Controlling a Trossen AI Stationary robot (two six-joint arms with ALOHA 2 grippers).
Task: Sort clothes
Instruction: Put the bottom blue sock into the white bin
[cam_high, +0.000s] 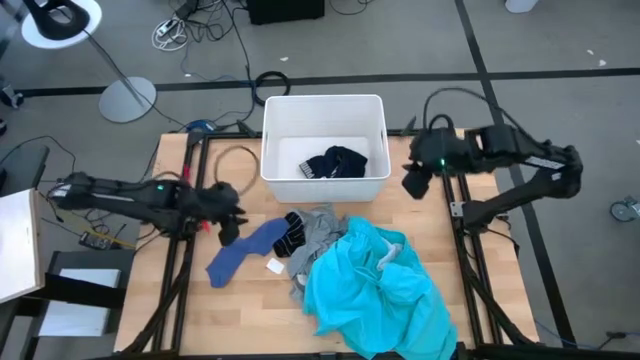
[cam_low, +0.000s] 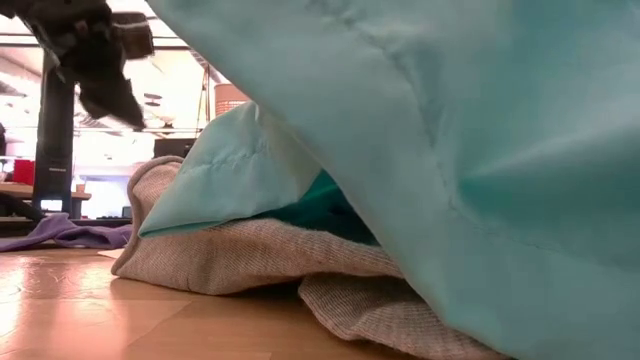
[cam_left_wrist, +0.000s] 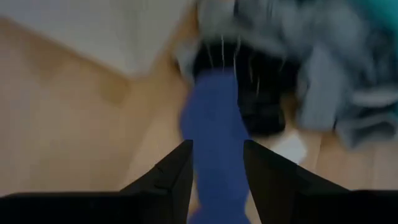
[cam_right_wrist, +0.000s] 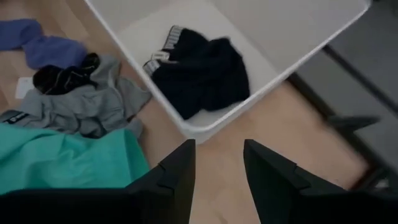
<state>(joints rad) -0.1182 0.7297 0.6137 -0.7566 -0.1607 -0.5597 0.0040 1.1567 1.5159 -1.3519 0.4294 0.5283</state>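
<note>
Two grippers, both w/ fingers apart: my left gripper (cam_left_wrist: 216, 165) over blue sock (cam_left_wrist: 214, 124); right gripper (cam_right_wrist: 219, 163) beside white bin (cam_high: 274, 140).

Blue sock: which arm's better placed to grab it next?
Left. The left gripper hangs open right by the blue sock, fingers straddling it in the wrist view. The right gripper is open beside the white bin, across the pile.

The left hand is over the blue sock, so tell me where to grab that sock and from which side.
Grab the blue sock around its middle, coming straight down from above. It lies flat and stretched out on the table, its far end tucked against the black sock, so the middle is the clearest part. The open left hand already straddles its width.
</note>
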